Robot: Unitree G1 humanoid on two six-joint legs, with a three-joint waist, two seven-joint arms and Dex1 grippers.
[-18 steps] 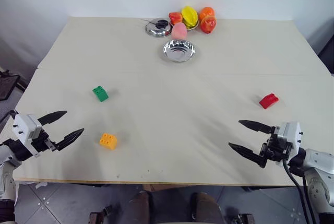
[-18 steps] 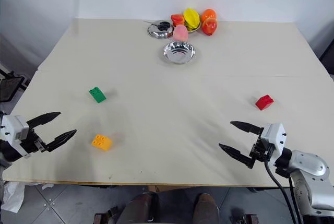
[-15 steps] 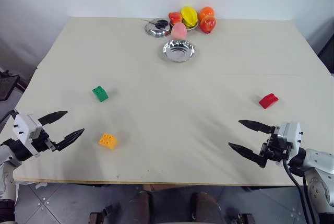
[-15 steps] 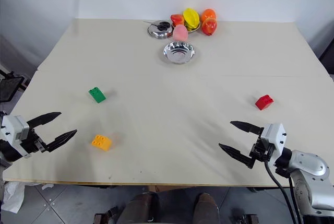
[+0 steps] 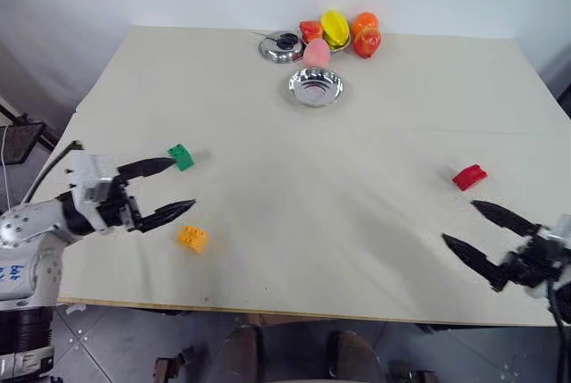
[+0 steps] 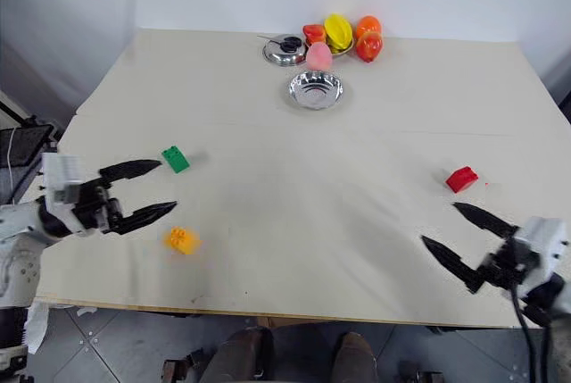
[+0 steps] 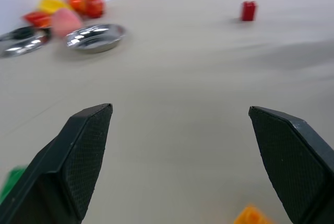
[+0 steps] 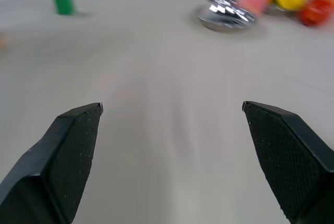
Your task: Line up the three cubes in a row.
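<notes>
Three cubes lie apart on the beige table (image 5: pixel 294 160). The green cube (image 5: pixel 180 156) is at the left, the orange-yellow cube (image 5: pixel 192 238) sits nearer the front edge below it, and the red cube (image 5: pixel 469 177) is far to the right. My left gripper (image 5: pixel 183 185) is open and points right; its upper fingertip is just short of the green cube and its lower one above the orange-yellow cube. My right gripper (image 5: pixel 458 221) is open and empty, pointing left, in front of the red cube. The left wrist view shows the red cube (image 7: pixel 248 11) far ahead.
At the back of the table a steel bowl (image 5: pixel 316 87) stands in front of a small lidded pot (image 5: pixel 283 46) and a cluster of plastic toy fruits (image 5: pixel 343 33). The table's front edge runs close under both grippers.
The camera has shifted slightly. My left gripper has moved right over the table, in between the green and orange-yellow cubes. My right gripper has drawn back to the right. No cube has moved.
</notes>
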